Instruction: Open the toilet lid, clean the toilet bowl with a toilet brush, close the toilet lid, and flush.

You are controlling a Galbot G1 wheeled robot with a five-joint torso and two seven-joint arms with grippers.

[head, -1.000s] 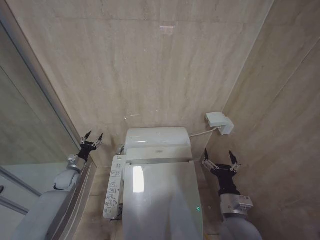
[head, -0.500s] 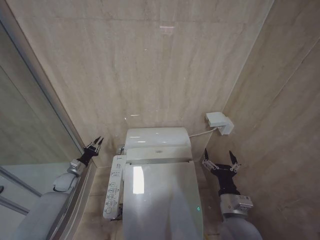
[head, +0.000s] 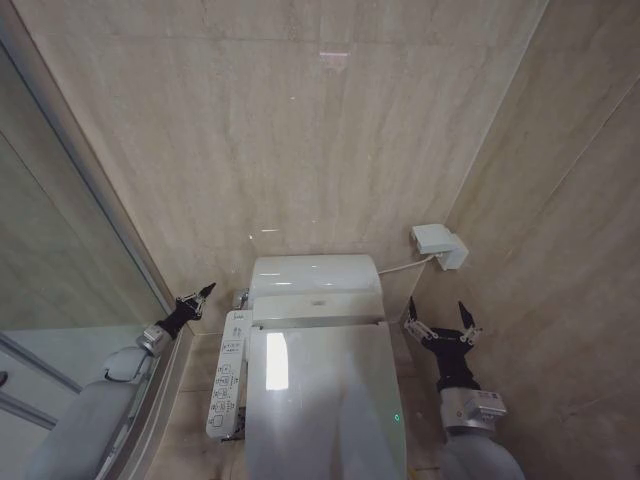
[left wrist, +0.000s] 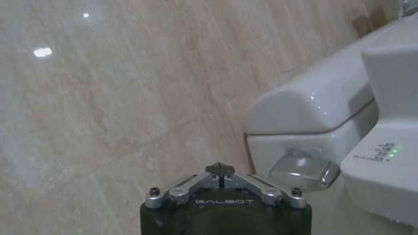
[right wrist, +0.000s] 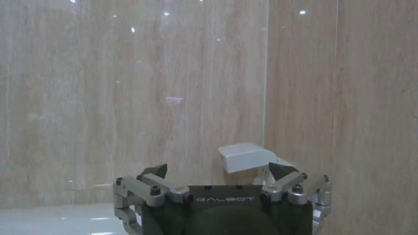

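The toilet lid [head: 320, 400] lies flat and closed, glossy white, so the toilet bowl is hidden beneath it. The toilet brush is out of view. My left gripper [head: 203, 292] is shut with nothing in it. It hovers at the left side of the white tank [head: 315, 276], a short way from the chrome flush lever [head: 241, 297]. In the left wrist view the joined fingertips [left wrist: 220, 169] point at the wall left of that lever [left wrist: 304, 171] without touching it. My right gripper [head: 438, 318] stands open and empty beside the toilet's right side, facing the wall [right wrist: 219, 172].
A long white button panel [head: 226, 375] runs along the toilet's left side. A small white wall box [head: 438, 243] with a cable sits on the right wall. A glass shower partition [head: 60, 250] closes off the left. Tiled walls hem in both arms.
My left gripper has shut its fingers and shifted right and slightly down, towards the tank's side. The right arm has not moved.
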